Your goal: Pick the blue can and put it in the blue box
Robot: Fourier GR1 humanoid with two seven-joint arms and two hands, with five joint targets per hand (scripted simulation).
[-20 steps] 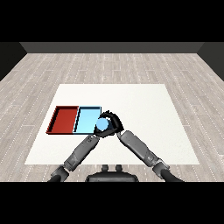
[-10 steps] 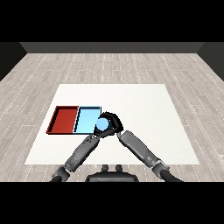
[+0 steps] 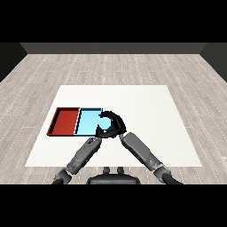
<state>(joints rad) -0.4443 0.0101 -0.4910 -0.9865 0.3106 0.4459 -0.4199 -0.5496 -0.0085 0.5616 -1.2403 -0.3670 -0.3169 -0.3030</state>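
step: handover of the can from the right hand to the left, judged; right black hand (image 3: pixel 114 125) is at the right edge of the light blue shallow rectangular tray (image 3: pixel 87 122), curled round something pale blue
can: small light blue cylindrical can (image 3: pixel 105 123), its round top shows largely uncovered between thumb and fingers, sitting over the tray's right rim
can vs tray: cannot tell if it rests on the tray floor or hangs above it
right hand state: fingers wrapped in a C round the can, holding it
left hand: left black hand (image 3: pixel 100 133) tucked under/behind the right one; finger pose cannot be told
next move: judged, uncurl the right fingers and draw the right hand away to the right, leaving the can in the left hand; needs care not to catch the tray wall
red tray: red shallow rectangular tray (image 3: pixel 64 121), touching the blue tray's left side, nothing seen in it
tray look: thin raised dark rims, flat glossy floors
table: white matte square tabletop (image 3: pixel 146 106), faint grain
floor: grey wood-plank floor (image 3: pixel 113 66)
arms: grey smooth cylindrical forearms (image 3: pixel 141 150), coming in from the lower corners
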